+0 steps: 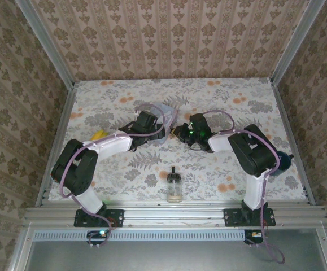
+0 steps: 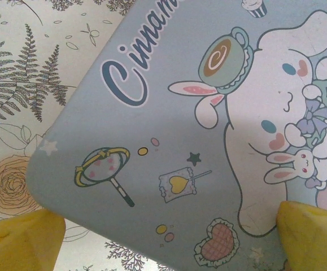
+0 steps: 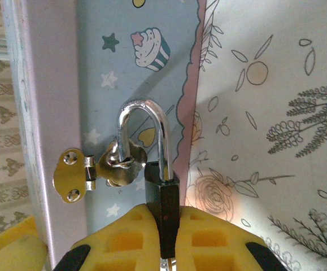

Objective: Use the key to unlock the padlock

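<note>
The tiny padlock (image 3: 163,203) has a dark body clamped edge-on between my right gripper's (image 3: 166,231) yellow fingers (image 3: 118,237). Its silver shackle (image 3: 146,130) arches up, with one leg in the body and the other threaded through the brass hasp (image 3: 112,166) on the pale blue tin (image 3: 135,73). A glint of metal shows under the body; I cannot make out the key. My left gripper (image 2: 169,243) stands open over the tin's lid (image 2: 169,130), fingertips (image 2: 22,240) wide apart. In the top view, both grippers (image 1: 155,129) (image 1: 184,132) meet at the tin (image 1: 164,113).
A small glass bottle with a black cap (image 1: 174,186) stands near the table's front edge, between the arms. A yellow object (image 1: 98,135) lies by the left arm, and a dark blue one (image 1: 284,161) sits at the right edge. Walls close in the table.
</note>
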Robot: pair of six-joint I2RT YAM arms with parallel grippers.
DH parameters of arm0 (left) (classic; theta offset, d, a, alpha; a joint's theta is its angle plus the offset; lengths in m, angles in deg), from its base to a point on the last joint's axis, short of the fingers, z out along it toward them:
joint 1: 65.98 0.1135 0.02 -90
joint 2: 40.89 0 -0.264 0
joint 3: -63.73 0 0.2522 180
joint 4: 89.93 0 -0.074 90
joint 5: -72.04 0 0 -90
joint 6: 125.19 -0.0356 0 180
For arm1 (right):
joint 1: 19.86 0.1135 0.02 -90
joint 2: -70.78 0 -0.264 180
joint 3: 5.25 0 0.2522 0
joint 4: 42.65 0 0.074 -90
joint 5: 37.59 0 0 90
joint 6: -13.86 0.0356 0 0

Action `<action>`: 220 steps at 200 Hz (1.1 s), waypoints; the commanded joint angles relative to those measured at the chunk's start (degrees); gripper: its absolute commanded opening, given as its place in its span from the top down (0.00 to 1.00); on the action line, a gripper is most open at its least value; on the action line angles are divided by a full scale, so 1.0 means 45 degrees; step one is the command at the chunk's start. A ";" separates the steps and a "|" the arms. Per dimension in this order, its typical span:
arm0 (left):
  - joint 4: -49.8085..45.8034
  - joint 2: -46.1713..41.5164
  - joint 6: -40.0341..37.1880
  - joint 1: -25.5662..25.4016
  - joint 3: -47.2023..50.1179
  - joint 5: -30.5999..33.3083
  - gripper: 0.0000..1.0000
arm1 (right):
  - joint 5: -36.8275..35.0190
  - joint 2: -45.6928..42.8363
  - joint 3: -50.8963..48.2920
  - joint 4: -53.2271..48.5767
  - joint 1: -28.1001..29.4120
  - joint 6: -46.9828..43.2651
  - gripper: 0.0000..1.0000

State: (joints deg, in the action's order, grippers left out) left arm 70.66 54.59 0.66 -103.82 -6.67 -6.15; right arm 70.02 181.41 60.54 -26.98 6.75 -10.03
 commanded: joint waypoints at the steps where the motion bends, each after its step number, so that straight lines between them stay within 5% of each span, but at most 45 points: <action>1: -0.1361 0.0051 -0.0107 0.0032 0.0419 -0.0155 0.04 | -0.1009 0.0101 0.0210 0.1661 -0.0266 0.0668 1.00; 143: -0.1216 0.0190 0.0117 0.0288 0.0305 -0.0379 0.09 | -0.2752 -0.0313 -0.1264 0.3151 -0.0061 0.1657 1.00; 220: -0.1189 0.0455 -0.0094 -0.0492 -0.1516 0.1320 0.00 | -0.3940 -0.0917 -0.3017 0.4085 0.0359 0.2181 1.00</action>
State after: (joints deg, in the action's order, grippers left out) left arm 67.78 54.29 1.38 -104.94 -8.90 -3.92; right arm 57.01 177.98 47.58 -12.27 8.41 -1.94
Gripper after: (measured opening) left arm 0.999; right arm 0.098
